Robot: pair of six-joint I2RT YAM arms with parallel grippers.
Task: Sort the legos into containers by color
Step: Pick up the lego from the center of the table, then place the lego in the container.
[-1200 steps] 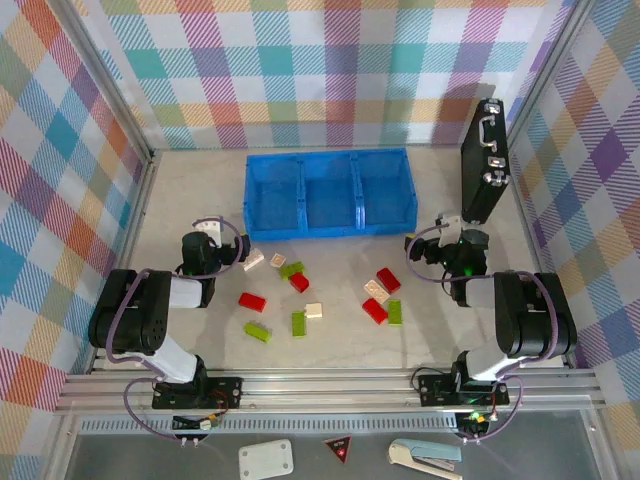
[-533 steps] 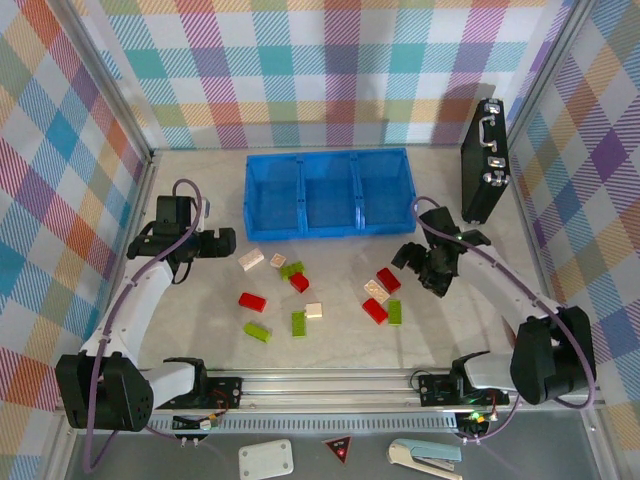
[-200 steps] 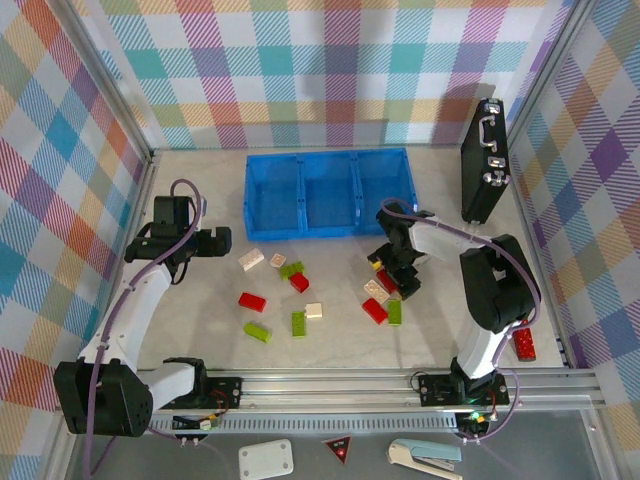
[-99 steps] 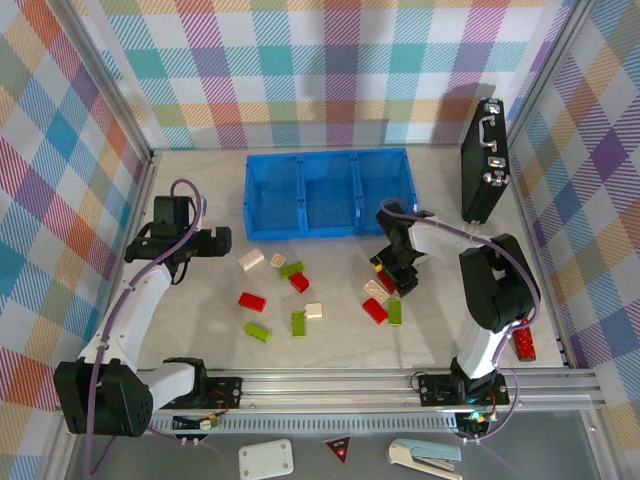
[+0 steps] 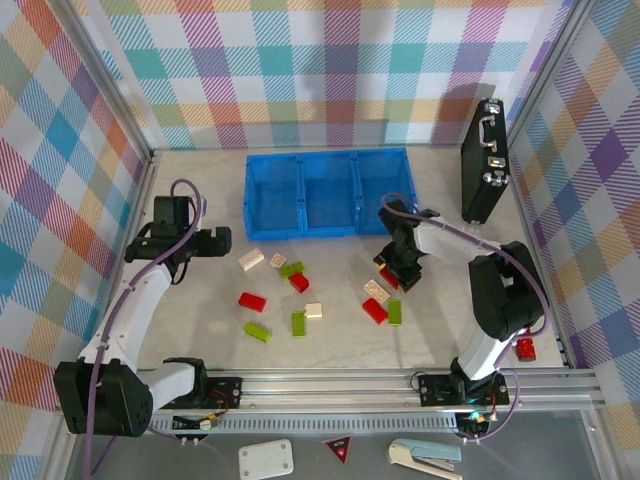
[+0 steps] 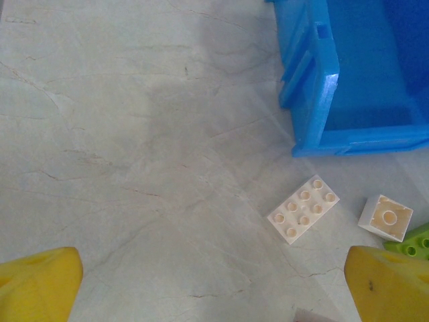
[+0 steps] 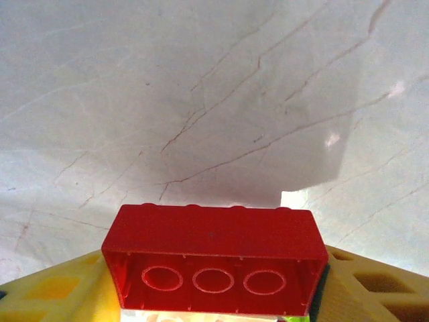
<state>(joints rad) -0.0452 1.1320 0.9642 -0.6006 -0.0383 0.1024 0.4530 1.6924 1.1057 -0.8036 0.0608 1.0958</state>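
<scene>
Underside of red lego (image 7: pixel 213 249), right claw (image 7: pixel 213 295) pinching

Blue bin (image 5: pixel 328 190) with three side-by-side compartments was set at far centre. Red, green and cream legos (image 5: pixel 299 323) were scattered flat just near of it. One red brick (image 7: pixel 213 258) was clamped in the right gripper (image 5: pixel 392 276), hollow underside exposed.

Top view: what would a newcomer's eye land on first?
The bright blue bin at the back, split into three compartments. Then the right gripper just in front of it, clamped on a red brick, with loose bricks scattered to its left.
</scene>
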